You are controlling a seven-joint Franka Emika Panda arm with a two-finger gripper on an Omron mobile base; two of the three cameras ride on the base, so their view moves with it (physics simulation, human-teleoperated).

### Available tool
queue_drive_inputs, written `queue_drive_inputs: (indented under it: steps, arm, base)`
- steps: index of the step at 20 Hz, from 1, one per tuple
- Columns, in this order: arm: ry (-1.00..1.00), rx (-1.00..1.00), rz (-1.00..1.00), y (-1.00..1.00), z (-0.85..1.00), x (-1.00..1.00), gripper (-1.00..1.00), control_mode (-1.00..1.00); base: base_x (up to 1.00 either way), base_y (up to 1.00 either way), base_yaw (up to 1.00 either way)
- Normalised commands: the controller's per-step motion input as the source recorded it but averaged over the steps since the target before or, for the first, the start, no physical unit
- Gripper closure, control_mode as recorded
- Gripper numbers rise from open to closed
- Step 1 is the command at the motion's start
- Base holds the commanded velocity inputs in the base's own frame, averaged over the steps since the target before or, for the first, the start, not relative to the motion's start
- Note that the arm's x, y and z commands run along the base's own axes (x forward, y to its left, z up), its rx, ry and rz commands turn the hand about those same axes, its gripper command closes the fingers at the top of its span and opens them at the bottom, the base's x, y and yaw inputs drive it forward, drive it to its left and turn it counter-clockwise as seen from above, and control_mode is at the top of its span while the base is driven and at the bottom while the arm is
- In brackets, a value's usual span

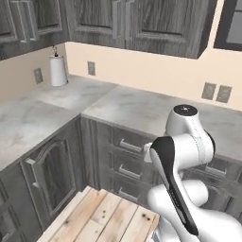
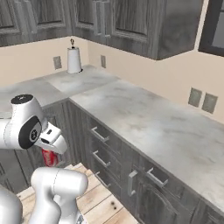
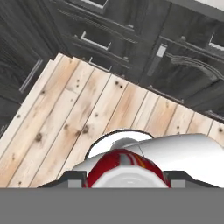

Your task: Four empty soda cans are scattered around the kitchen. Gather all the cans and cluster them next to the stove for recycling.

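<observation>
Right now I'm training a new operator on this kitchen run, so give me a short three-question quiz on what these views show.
1. True or false: the gripper is shut on a red soda can.
2. What stands in the counter's far corner? A) toaster B) paper towel roll C) kettle
3. Fill in: the floor under the hand is light ____ planks.

Key: 1 true; 2 B; 3 wood

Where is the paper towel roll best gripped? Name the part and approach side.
Probably grip the paper towel roll across its mid-body, coming level from the open counter side: it stands upright, round-sided, with the wall close behind.
</observation>
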Motion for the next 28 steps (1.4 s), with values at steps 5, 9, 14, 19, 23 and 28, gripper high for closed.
queue_drive_inputs:
  steps: [5, 9, 14, 19, 23, 28]
  arm:
    - [0.00, 0.00, 0.00, 0.00, 0.00, 0.00, 1.00, 1.00]
    - [0.00, 0.00, 0.00, 0.00, 0.00, 0.00, 1.00, 1.00]
    - [0.00, 0.00, 0.00, 0.00, 0.00, 0.00, 1.00, 1.00]
    - [0.00, 0.00, 0.00, 0.00, 0.00, 0.00, 1.00, 1.00]
    - [0.00, 0.00, 0.00, 0.00, 0.00, 0.00, 1.00, 1.00]
    - [0.00, 0.00, 0.00, 0.00, 0.00, 0.00, 1.00, 1.00]
  base:
    - [0.14, 0.74, 0.34]
    - [0.05, 0.52, 0.37]
    - [0.00, 0.32, 0.40]
    - [0.02, 0.34, 0.40]
    - [0.23, 0.40, 0.33]
    - [0.26, 0.41, 0.35]
